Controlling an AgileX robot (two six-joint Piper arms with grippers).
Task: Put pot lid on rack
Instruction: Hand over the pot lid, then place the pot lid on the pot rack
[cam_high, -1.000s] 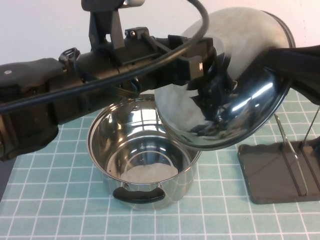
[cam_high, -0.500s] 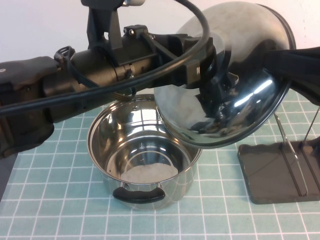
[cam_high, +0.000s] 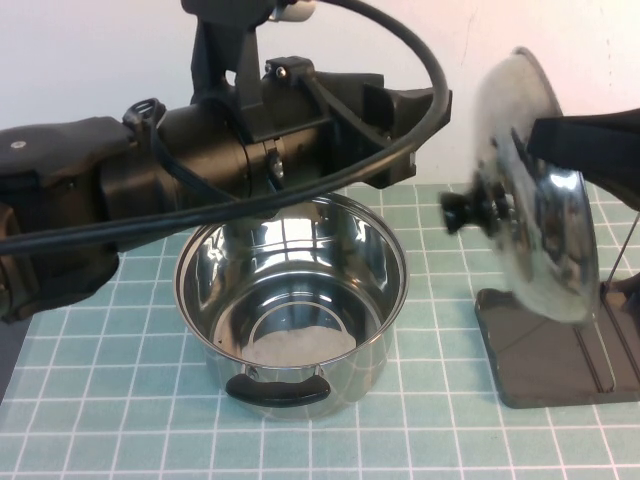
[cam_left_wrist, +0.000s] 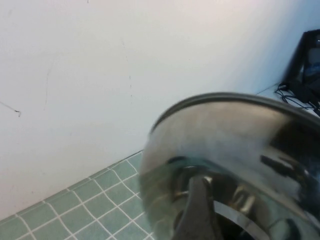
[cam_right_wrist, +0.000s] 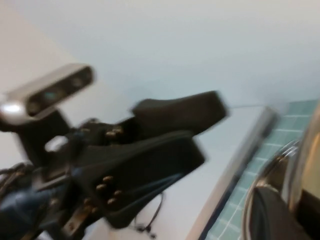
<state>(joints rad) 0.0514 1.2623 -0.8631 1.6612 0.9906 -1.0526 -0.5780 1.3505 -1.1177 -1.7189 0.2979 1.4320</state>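
Two arms are working over the green gridded counter (cam_high: 100, 400), and only one is carrying anything. Across the upper left of the high view the left gripper (cam_high: 415, 135) is hanging above the steel pot (cam_high: 290, 300), its jaws standing apart and empty, just beside the lid's black knob (cam_high: 470, 210) but not touching it. Right of centre the pot lid (cam_high: 545, 240) is hanging in the air almost on edge, knob pointing toward the pot. At the upper right the right gripper (cam_high: 585, 150) is pinching the lid's rim, jaws closed on it. Below, in the lower right, the rack (cam_high: 530, 350) is sitting with its wire dividers (cam_high: 585, 330) upright, and the lid's lower edge is hovering just over them.

To seat it well, the right arm is probably needing to keep the lid upright, line its rim with a gap between two wires and lower it slowly. A rim pinch on polished steel is likely slippery, so releasing only once the base is bearing the weight seems wise.
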